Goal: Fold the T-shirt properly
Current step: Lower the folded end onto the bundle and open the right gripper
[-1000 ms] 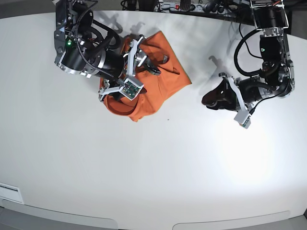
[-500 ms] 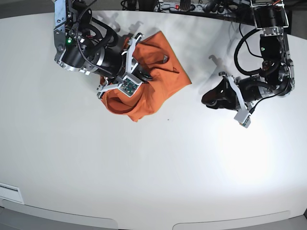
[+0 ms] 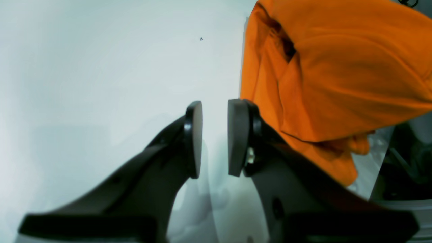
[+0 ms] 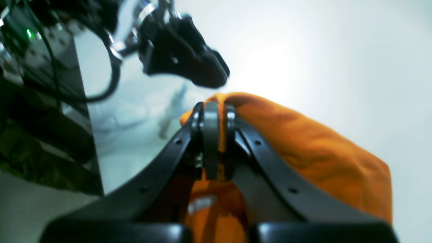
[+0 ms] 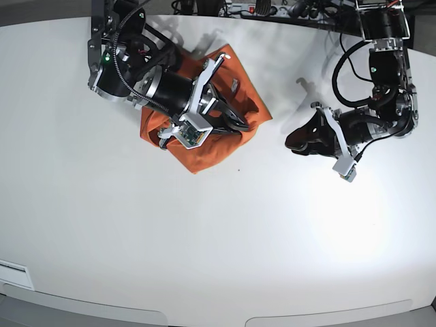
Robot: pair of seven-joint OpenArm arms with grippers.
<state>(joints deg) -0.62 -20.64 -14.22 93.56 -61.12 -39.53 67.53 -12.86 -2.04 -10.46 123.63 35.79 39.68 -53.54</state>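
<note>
Robotics lab: two arms bolted over a bare white surface [image 5: 225,238], cables and power strip [image 5: 248,8] (back edge).

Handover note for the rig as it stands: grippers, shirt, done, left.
Right gripper: shut on a fold of the T-shirt, out over the cloth.
Left gripper: jaws a little apart, holding nothing, well above the bare table, apart from the shirt.
T-shirt: bunched in a rumpled heap at the far side of the table, partly under the right arm.
Done: one fold gripped; no neat fold visible.
Left: probably spread it flat, then fold sleeves and body, likely bringing the left arm in.
</note>
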